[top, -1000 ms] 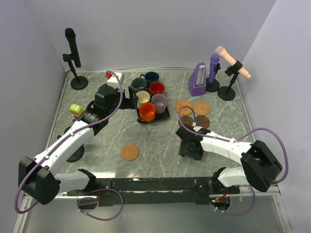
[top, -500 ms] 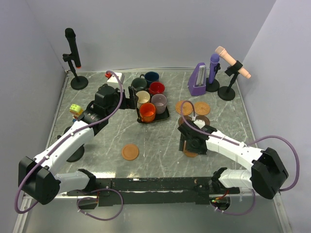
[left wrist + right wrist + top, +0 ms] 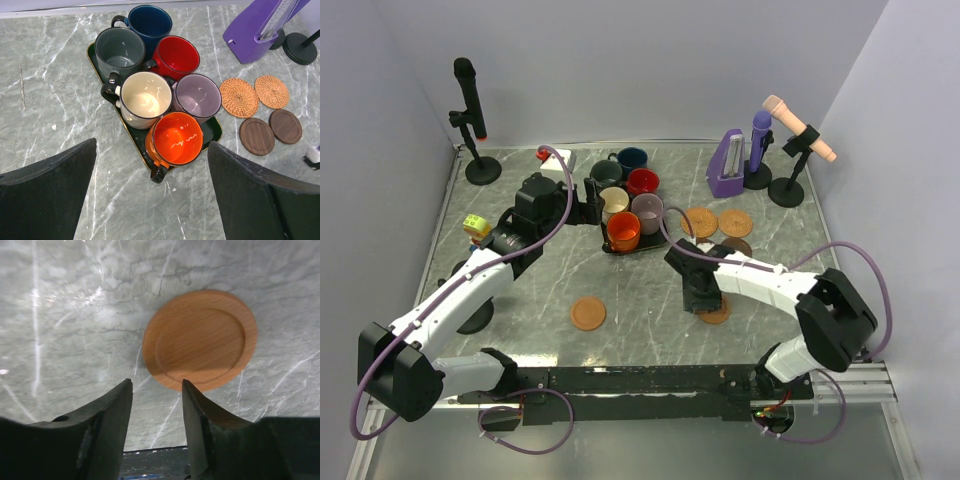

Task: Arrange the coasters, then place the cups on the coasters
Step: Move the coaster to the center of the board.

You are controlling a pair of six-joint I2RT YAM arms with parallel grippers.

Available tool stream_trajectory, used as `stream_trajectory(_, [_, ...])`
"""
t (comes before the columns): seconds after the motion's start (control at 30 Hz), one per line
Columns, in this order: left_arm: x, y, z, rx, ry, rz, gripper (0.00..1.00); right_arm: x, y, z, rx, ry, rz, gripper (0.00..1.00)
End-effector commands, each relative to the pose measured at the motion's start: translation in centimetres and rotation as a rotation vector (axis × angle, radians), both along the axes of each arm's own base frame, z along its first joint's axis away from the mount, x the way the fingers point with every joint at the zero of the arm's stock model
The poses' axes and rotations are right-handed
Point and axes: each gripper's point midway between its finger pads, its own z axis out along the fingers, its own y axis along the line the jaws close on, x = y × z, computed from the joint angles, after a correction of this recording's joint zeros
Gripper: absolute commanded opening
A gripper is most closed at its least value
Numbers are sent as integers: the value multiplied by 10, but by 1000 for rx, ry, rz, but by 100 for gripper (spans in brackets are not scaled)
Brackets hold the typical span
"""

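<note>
lab bench — white walls (image 3: 620, 70), marble table (image 3: 640, 280)

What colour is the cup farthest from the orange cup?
Dark navy blue. The cup shows best in the left wrist view.

The grey marbled bench (image 3: 550, 285) carries a black tray (image 3: 214, 131) behind centre. Two woven coasters (image 3: 239, 97) and two dark coasters (image 3: 256, 136) lie right of it. Two wooden coasters (image 3: 588, 313) lie nearer the front, and three mic stands (image 3: 483, 170) stand along the back.
</note>
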Motion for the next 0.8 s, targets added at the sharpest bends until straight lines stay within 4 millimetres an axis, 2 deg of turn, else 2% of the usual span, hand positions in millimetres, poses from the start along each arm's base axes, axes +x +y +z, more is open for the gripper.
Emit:
stream_trajectory(0.0, [-1,-2,20,-34,-50,-5,96,5,7,-3,-14,6,23,49])
stream_trajectory(0.37, [-2,0,23,-34,-56,-1,97,6,-4,-21,-107,56,45,43])
stream_trajectory(0.53, [-2,0,23,-34,-56,0,97,9,-17,-20,-161,55,41,36])
stream_trajectory(0.77, [-2,0,23,-33,-58,0,97,22,-31,-15,-208,25,61,31])
